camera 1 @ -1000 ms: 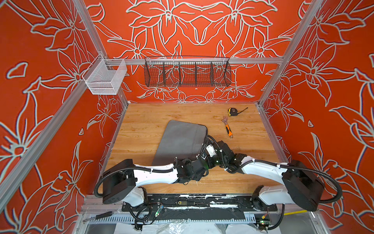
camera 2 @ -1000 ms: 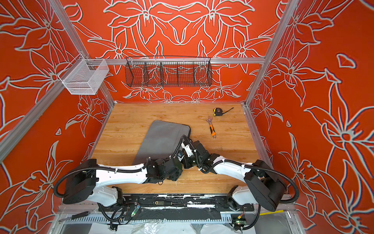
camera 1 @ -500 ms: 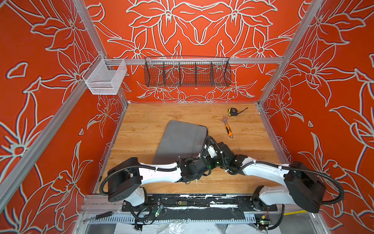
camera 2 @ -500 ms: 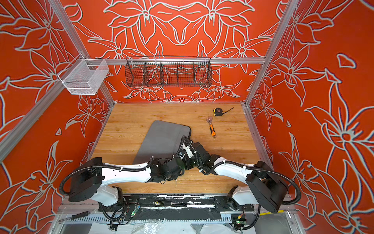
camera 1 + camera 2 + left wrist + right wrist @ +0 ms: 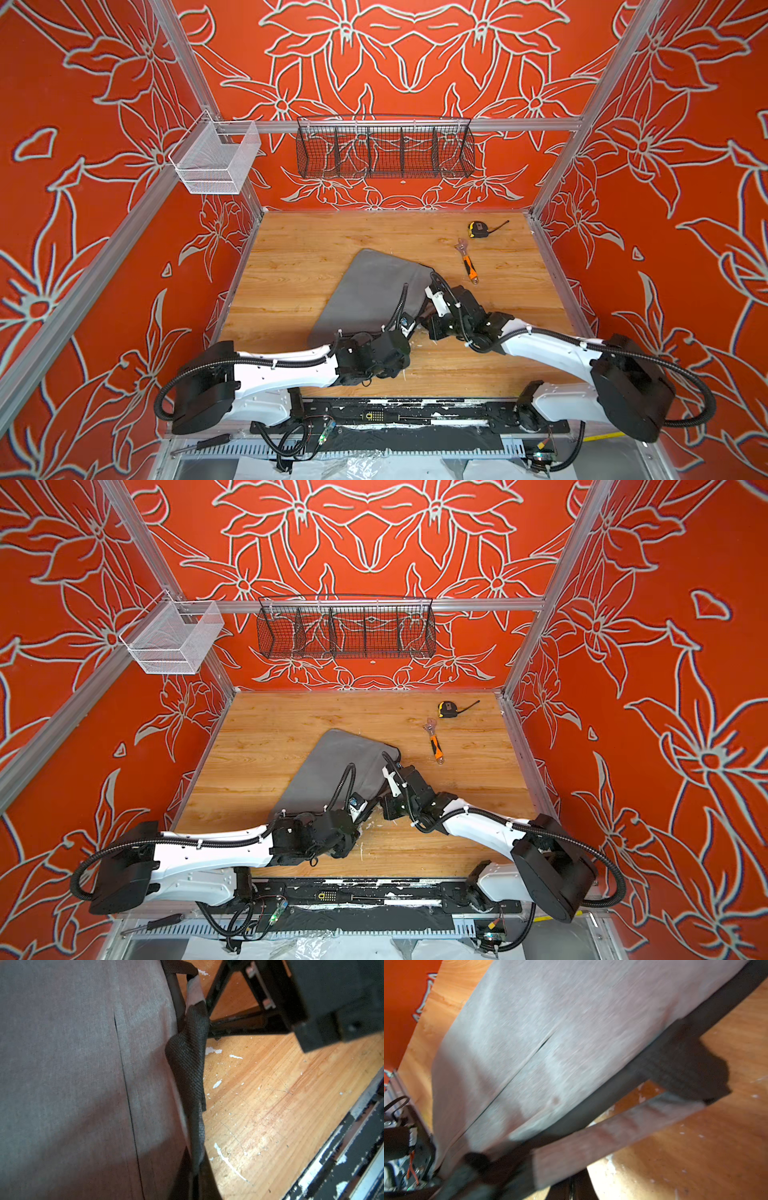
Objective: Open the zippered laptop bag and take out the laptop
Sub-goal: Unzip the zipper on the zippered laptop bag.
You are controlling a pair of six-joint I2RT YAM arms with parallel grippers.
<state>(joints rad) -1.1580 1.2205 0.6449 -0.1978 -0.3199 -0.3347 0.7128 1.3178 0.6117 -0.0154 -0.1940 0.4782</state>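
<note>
We are logging the left claw (image 5: 409,334) as closed, seemingly pinching the black webbing strap handle (image 5: 188,1064) at the right edge of the flat grey fabric zippered laptop bag (image 5: 370,286). The right claw (image 5: 430,322) is closed just beside it, apparently on the same edge, though blur is hiding exactly where. The bag is lying on the scuffed wooden tabletop (image 5: 307,257). The laptop is not showing. Risk: we are gripping strap, not zipper pull, so pulling may drag the whole bag, and the crowded claws may collide.

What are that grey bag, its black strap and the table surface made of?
The grey bag: matte woven fabric, with a fine weave showing. Its strap handle: coarse black webbing with a knobbly mesh texture. The tabletop: wood-grain board, possibly laminate, scratched and with white chips.
</note>
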